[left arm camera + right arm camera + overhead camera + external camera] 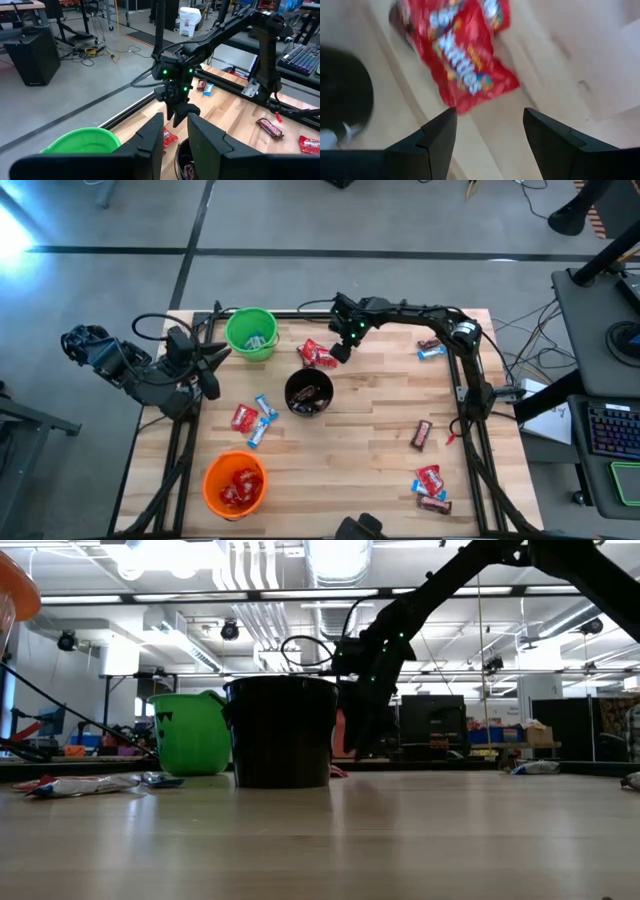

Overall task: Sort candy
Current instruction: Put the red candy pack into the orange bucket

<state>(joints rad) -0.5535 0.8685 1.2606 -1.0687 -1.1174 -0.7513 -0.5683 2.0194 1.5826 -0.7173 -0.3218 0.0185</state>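
Red candy packets [318, 353] lie flat on the table near its far edge, right of the green cup [250, 332] and behind the black cup [308, 392]. My right gripper [338, 355] hovers open just above them. In its wrist view a red packet [460, 65] lies just ahead of the spread fingers, with the right gripper [490, 125] clear of it. My left gripper [212, 367] waits open at the table's left, beside the green cup. More candy lies near the left [255, 418] and along the right side [422, 434], [430, 488], [430, 348].
The black cup [282, 730] holds dark candy, and the orange cup [235, 483] at the near left holds red candy. The green cup [82, 142] holds a blue-and-white piece. Bare wood [350, 470] spreads across the table's near middle. The black cup's rim [342, 95] stands close beside my right gripper.
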